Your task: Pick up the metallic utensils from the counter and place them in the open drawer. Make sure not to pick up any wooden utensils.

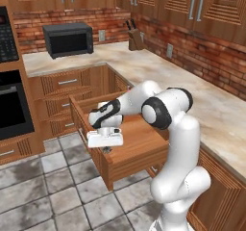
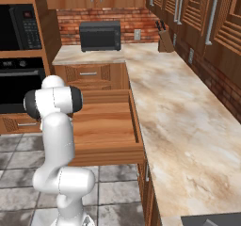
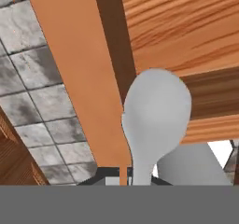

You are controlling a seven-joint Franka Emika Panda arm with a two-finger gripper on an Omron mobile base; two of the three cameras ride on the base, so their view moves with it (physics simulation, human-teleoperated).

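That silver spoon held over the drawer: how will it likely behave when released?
The spoon looks rigid and smooth, so it probably won't flex, though it might slip in the pincer. Its rounded bowl hangs over the open drawer; released, it would likely drop in, rock, and settle flat rather than roll.

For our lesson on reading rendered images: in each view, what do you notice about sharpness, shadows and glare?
Left base view: even, soft light, no glare on the counter; the gripper hangs over the open drawer. Right base view: flat lighting, a faint darker edge inside the drawer, slightly soft detail. Hand view: the spoon sits very close, a plain grey shape with smooth shading, no highlight.
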